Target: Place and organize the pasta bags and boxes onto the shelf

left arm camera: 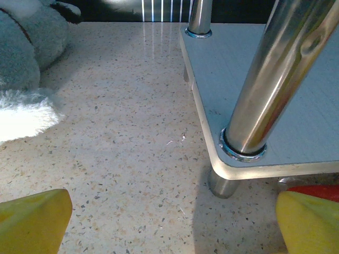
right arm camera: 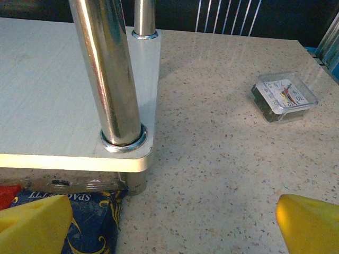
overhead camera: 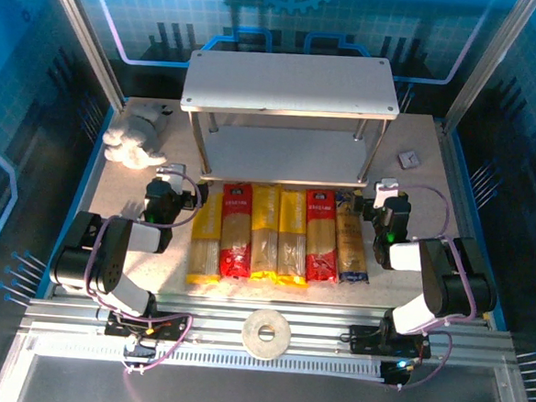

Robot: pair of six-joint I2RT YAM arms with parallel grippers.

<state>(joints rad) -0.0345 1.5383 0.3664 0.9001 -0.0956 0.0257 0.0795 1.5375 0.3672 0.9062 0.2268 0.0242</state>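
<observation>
We find both boards of the shelf (overhead camera: 290,85) bare, but the spaghetti packs (overhead camera: 279,234) lie just before its front legs (overhead camera: 197,143). A plush toy (overhead camera: 134,141) crowds the left side and a small clock (overhead camera: 408,159) the right.

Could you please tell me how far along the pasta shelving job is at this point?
Done: nothing is shelved; both boards of the two-tier white-grey shelf on metal legs are bare. In hand: nothing; the left hand and right hand are open, near the shelf's front legs. Left: all six long spaghetti packs, yellow, red and tan, lie in a row on the speckled tabletop.
</observation>
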